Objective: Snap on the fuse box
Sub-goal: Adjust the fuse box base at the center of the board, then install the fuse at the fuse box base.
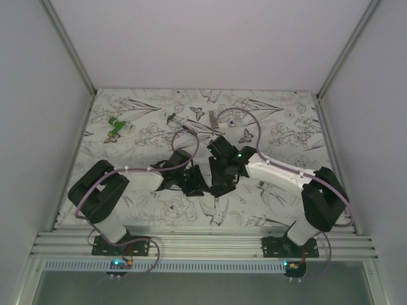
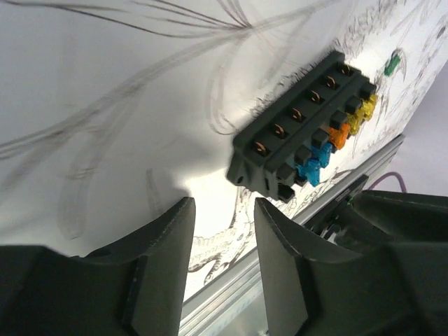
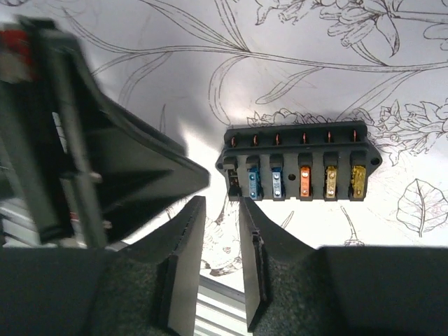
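While arms bend inward, claws [image 2: 224, 210] [image 3: 222, 206] seem empty.

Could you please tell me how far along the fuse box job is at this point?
Done: the fuse box lies flat on the table, its coloured fuses in a row and uncovered. In hand: nothing; the left gripper and right gripper stand open and empty just short of it. Left: the snapping itself; no cover shows on the box or in either gripper.
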{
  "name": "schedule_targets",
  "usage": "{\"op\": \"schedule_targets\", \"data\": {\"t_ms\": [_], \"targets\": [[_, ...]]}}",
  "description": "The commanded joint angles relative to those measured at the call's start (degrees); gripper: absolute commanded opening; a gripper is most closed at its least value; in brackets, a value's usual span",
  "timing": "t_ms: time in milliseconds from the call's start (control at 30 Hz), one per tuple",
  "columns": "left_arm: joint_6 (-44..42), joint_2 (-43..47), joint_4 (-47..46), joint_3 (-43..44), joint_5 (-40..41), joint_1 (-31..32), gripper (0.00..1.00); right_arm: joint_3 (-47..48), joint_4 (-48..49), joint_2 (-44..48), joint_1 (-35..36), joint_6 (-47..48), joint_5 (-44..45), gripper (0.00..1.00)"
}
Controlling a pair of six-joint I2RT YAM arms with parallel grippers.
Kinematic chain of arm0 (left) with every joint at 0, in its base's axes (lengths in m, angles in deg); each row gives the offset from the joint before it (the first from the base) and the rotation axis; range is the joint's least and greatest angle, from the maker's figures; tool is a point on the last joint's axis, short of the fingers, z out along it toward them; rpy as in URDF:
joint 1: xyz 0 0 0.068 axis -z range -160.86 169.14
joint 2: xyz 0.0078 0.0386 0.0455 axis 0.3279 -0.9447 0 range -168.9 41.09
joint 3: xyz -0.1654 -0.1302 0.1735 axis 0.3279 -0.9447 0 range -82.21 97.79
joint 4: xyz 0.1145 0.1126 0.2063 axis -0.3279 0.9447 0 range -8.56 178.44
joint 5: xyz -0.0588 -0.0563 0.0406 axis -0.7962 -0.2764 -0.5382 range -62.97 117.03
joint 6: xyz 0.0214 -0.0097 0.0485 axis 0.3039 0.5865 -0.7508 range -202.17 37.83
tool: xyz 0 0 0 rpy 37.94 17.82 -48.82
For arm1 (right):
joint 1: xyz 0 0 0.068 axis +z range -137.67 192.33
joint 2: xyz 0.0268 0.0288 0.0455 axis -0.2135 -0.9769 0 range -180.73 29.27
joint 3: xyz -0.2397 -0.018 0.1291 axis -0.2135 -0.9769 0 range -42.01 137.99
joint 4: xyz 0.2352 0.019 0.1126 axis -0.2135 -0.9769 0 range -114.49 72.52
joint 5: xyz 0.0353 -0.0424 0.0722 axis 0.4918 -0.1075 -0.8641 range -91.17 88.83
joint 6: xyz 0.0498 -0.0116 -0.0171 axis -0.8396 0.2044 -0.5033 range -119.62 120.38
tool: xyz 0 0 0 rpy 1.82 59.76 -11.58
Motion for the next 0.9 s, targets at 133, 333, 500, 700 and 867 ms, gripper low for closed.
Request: {"op": "schedule_targets", "data": {"t_ms": [133, 333, 500, 700, 867], "targets": [[-3.81, 2.74, 4.35, -6.12, 0.56, -6.98, 0.54, 6.12, -8.68, -4.45, 0.77, 3.50, 4.41, 0.27], [-5.33, 2.65, 4.74, -5.89, 0.25, -7.61, 0.65, 9.11, -10.98, -7.47, 0.79, 5.66, 4.21, 0.25], [-6.13, 2.75, 5.14, -5.65, 0.20, -7.76, 0.69, 9.71, -11.24, -8.78, 0.84, 5.97, 3.84, 0.22], [-6.84, 2.35, 5.75, -5.17, 0.25, -7.76, 0.71, 10.06, -11.51, -10.03, 0.79, 6.25, 3.36, 0.20], [-7.15, 2.30, 6.10, -4.99, 0.36, -7.76, 0.74, 10.47, -11.42, -10.75, 0.79, 6.54, 3.37, 0.18]]}}
